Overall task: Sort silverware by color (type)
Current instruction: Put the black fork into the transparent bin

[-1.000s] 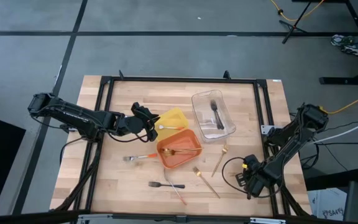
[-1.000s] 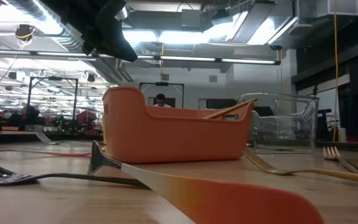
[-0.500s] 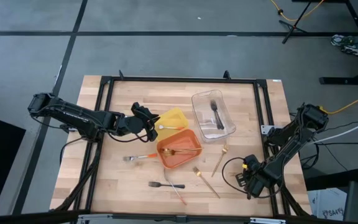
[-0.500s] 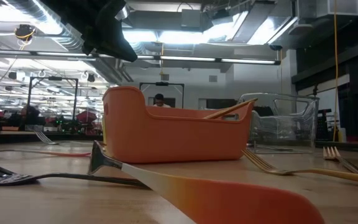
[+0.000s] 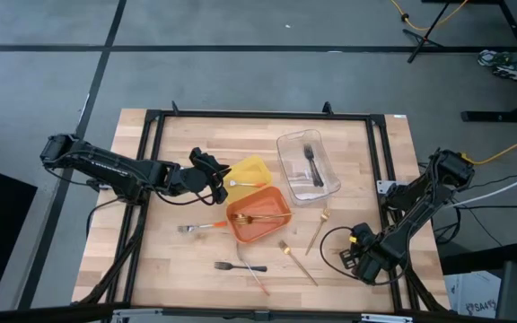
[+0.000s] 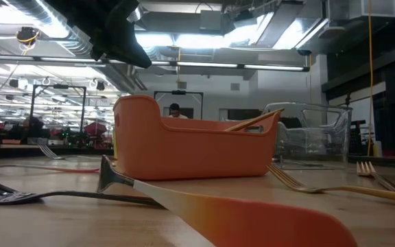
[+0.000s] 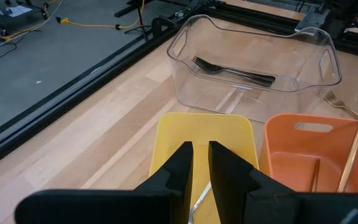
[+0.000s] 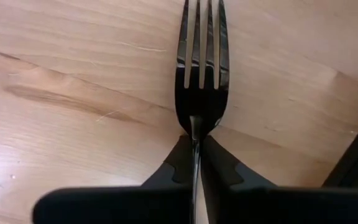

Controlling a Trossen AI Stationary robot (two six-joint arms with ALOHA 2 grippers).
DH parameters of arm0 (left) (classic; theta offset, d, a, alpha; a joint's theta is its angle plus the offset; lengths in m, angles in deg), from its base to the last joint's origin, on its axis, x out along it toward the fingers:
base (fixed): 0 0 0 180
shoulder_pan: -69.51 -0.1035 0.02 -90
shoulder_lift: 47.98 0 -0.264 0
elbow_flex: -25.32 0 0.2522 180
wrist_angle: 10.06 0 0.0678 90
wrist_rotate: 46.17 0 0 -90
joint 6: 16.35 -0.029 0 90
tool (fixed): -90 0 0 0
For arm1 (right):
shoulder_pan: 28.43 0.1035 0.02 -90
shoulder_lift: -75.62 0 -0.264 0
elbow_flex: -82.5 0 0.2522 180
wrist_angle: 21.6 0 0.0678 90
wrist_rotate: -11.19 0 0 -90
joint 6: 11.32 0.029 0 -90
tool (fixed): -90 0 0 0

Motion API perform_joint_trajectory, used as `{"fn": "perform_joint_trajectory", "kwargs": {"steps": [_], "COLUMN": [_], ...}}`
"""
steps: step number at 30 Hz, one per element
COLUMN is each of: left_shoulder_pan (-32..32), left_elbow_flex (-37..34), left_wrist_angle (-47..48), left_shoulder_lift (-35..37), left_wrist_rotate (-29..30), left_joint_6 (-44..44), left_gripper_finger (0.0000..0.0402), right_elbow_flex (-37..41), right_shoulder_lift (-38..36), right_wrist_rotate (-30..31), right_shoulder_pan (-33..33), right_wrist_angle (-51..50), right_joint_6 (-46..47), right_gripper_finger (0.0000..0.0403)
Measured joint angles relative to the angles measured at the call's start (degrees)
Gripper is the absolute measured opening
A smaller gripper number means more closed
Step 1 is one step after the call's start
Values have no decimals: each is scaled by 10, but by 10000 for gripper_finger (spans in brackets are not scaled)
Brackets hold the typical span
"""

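A: High view, status?
B: The right gripper [image 5: 363, 260] sits low at the table's near right corner; the left gripper [image 5: 218, 177] hovers over the yellow plastic tray [image 5: 251, 169].

A: Wrist views?
B: The right gripper's fingers [image 8: 182, 155] pinch a black metal fork [image 8: 199, 74] lying on the wooden table [image 8: 73, 93]. The left gripper's fingers [image 7: 180, 163] stand slightly apart, above a thin silver utensil [image 7: 199, 198].

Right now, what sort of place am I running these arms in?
Probably a robotics lab or workshop: a framed wooden table on bare grey floor, exposed ceiling ducts with strip lights, and a person at far workstations.
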Motion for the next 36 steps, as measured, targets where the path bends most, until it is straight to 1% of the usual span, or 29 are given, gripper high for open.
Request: {"fn": "perform_joint_trajectory", "kwargs": {"steps": [7,19,24,29,32,36], "left_shoulder_pan": [0,0,0,0,0,0], "left_elbow_flex": [0,0,0,0,0,0], "left_wrist_angle": [0,0,0,0,0,0], "left_shoulder_lift": [0,0,0,0,0,0], "left_wrist_rotate": [0,0,0,0,1,2], "left_joint_6": [0,0,0,0,0,0], "left_gripper_finger": [46,46,46,46,46,46], "right_elbow_flex": [1,-12,-22,-24,-24,-24], "right_shoulder_lift": [0,0,0,0,0,0], "right_wrist_rotate": [1,25,69,126,162,208], "right_shoulder_pan": [0,-1,-1,-16,-34,-64], "right_wrist_angle": [7,30,51,108,148,211], "right_joint_6": [0,0,-3,-20,-50,-114], "right_gripper_finger": [3,1,0,0,0,0]}}
